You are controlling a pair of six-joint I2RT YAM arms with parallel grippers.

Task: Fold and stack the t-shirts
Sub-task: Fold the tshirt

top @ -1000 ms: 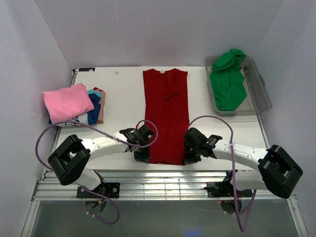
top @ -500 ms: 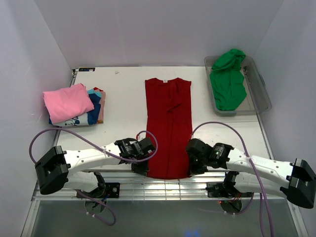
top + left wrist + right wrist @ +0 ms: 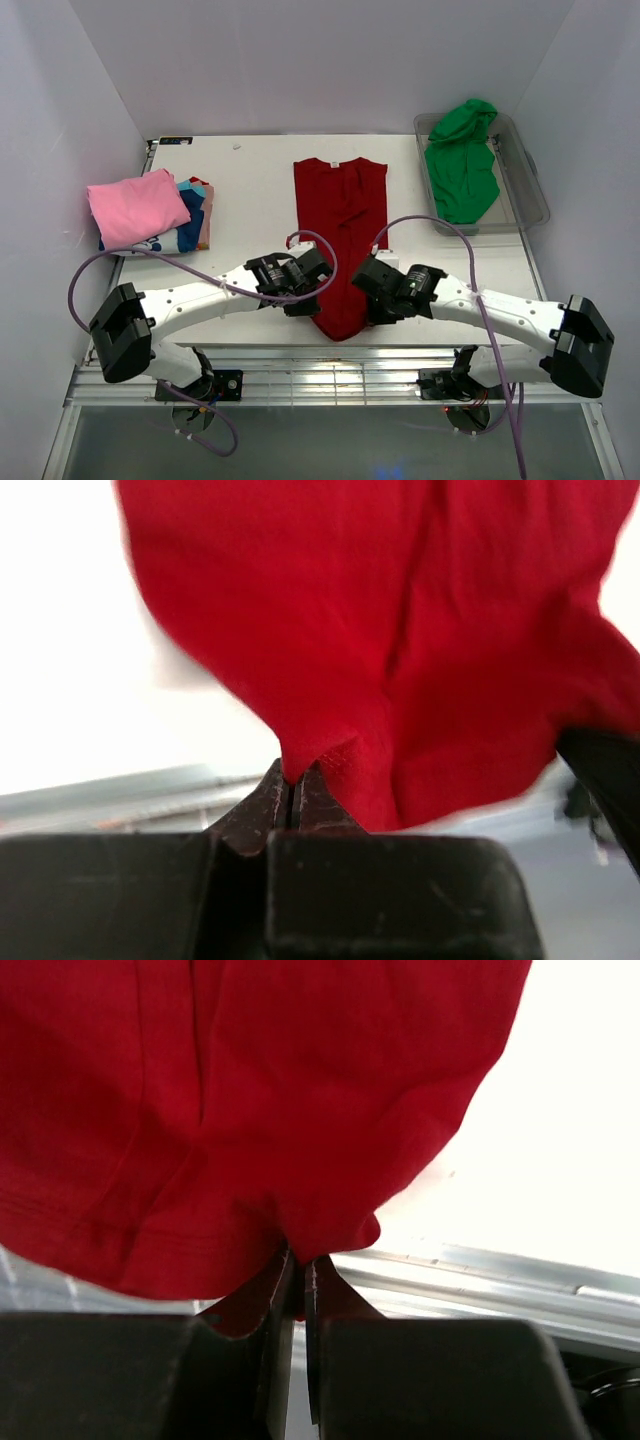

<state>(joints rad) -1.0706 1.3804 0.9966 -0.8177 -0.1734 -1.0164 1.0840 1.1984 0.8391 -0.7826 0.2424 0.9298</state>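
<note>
You have L gripper (image 3: 291, 792) & R gripper (image 3: 299, 1278) both clamped on near hem of the long red cloth t-shirt (image 3: 340, 215), hem held above white table (image 3: 250, 190)

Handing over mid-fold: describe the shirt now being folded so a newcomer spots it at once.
On the white table, look between the folded stack at left and the clear tub at right. The red t-shirt lies there lengthwise, near hem pinched in the left pincer and right pincer. It alone is red.

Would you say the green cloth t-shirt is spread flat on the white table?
No, the green cloth t-shirt lies bunched inside the clear plastic tub at the far right.
</note>
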